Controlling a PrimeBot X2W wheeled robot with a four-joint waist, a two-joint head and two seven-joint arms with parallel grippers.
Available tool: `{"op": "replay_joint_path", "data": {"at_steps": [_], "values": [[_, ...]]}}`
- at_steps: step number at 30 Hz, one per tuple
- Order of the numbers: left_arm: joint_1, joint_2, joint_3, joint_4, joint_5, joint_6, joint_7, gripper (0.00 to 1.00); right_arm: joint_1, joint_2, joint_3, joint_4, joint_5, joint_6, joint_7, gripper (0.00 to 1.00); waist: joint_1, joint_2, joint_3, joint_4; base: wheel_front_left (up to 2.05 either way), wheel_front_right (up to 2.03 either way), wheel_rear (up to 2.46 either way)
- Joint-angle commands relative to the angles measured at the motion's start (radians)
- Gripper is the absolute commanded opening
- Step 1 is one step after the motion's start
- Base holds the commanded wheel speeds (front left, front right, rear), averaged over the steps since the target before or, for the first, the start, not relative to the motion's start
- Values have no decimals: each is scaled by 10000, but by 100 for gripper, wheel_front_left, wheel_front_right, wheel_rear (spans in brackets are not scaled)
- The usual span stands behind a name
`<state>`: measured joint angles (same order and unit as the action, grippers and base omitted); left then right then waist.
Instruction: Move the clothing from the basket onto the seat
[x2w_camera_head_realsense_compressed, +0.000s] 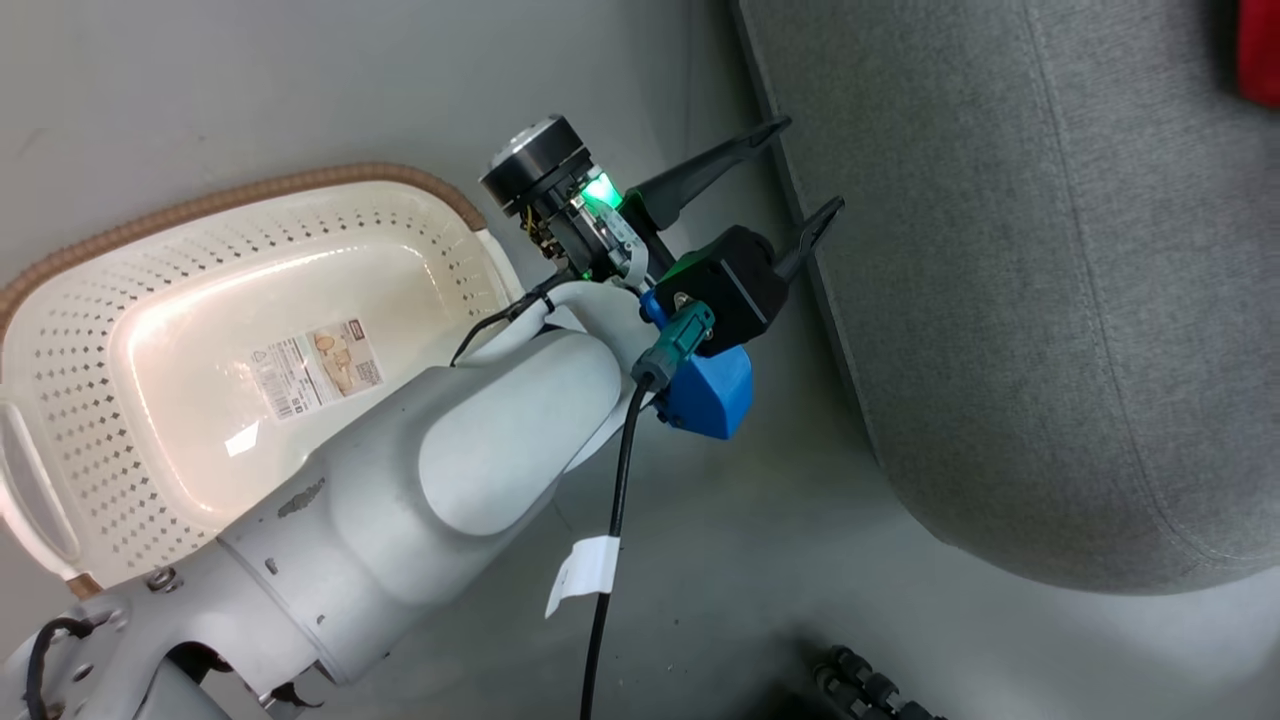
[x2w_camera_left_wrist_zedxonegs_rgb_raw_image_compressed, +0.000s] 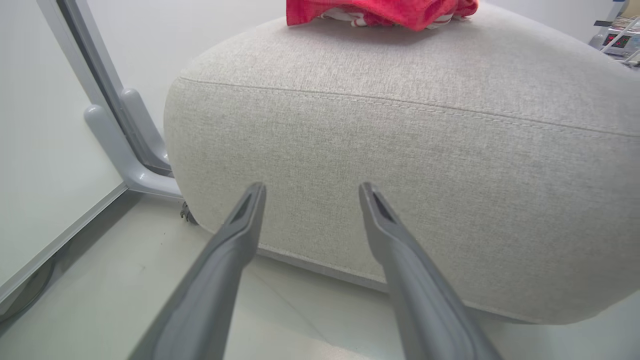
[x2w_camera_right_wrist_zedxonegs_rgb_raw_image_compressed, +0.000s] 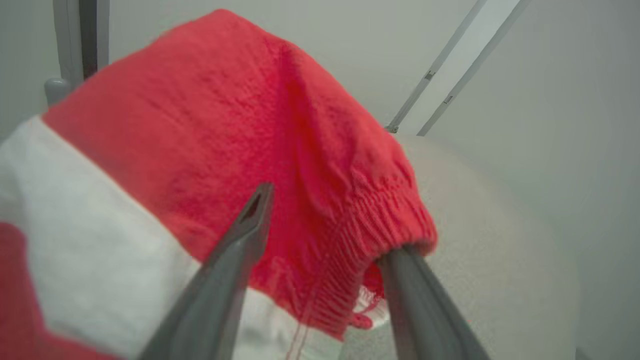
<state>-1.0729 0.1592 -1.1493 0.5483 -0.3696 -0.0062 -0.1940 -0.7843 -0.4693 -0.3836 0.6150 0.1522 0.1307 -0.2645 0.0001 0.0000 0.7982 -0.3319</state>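
The cream basket (x2w_camera_head_realsense_compressed: 90, 330) with its brown rim lies at the left of the head view, with no garment inside. My left gripper (x2w_camera_head_realsense_compressed: 812, 163) is open beside the edge of the grey seat (x2w_camera_head_realsense_compressed: 1050, 300), nothing between its fingers. In the left wrist view that gripper (x2w_camera_left_wrist_zedxonegs_rgb_raw_image_compressed: 311, 187) faces the seat's side (x2w_camera_left_wrist_zedxonegs_rgb_raw_image_compressed: 400, 150), and red clothing (x2w_camera_left_wrist_zedxonegs_rgb_raw_image_compressed: 390, 10) lies on top of it. A red patch of clothing (x2w_camera_head_realsense_compressed: 1258, 50) shows at the head view's top right corner. My right gripper (x2w_camera_right_wrist_zedxonegs_rgb_raw_image_compressed: 317, 192) is open above the seat (x2w_camera_right_wrist_zedxonegs_rgb_raw_image_compressed: 490, 225); a red, white-striped garment (x2w_camera_right_wrist_zedxonegs_rgb_raw_image_compressed: 225, 110) drapes over it, its cuff hiding one fingertip.
A grey metal frame leg (x2w_camera_left_wrist_zedxonegs_rgb_raw_image_compressed: 125, 150) and a small caster (x2w_camera_left_wrist_zedxonegs_rgb_raw_image_compressed: 187, 212) stand on the floor left of the seat, beside a white panel (x2w_camera_left_wrist_zedxonegs_rgb_raw_image_compressed: 45, 150). A black cable (x2w_camera_head_realsense_compressed: 610, 520) hangs from my left wrist. A paper label (x2w_camera_head_realsense_compressed: 315, 365) sticks to the basket's bottom.
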Motion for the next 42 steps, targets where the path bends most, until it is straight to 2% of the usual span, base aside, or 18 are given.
{"op": "replay_joint_path", "data": {"at_steps": [1,10,17,23,30,37,42], "values": [[79,16,-42,9,-55,47,-54,100,246,58,-26,-28,13,1,4,100,-1,0,-170,-27,0,0,0],[592,-152,93,210,-360,130,-477,100,2022,453,-175,-670,148,1,3,100,-1,0,-1448,-168,0,0,0],[1420,-109,687,153,-692,485,-712,100,3122,657,157,-2027,-2,1,3,100,-1,0,-2787,-106,0,0,0],[2574,207,2041,-928,-541,1093,-719,100,3666,701,1080,-3100,9,1,3,100,-1,0,-3886,249,0,0,0],[4057,502,3760,-2061,75,1554,-716,100,4194,760,2469,-3918,0,1,3,100,-1,0,-4988,997,0,0,0],[5545,587,5328,-2723,586,1554,-713,100,4572,1038,3887,-4243,105,1,3,100,-1,0,-5823,1767,0,0,0],[6549,443,6382,-3001,884,1385,-713,100,4915,1292,4283,-4282,53,1,3,100,-1,0,-6380,2369,0,0,0]]}}
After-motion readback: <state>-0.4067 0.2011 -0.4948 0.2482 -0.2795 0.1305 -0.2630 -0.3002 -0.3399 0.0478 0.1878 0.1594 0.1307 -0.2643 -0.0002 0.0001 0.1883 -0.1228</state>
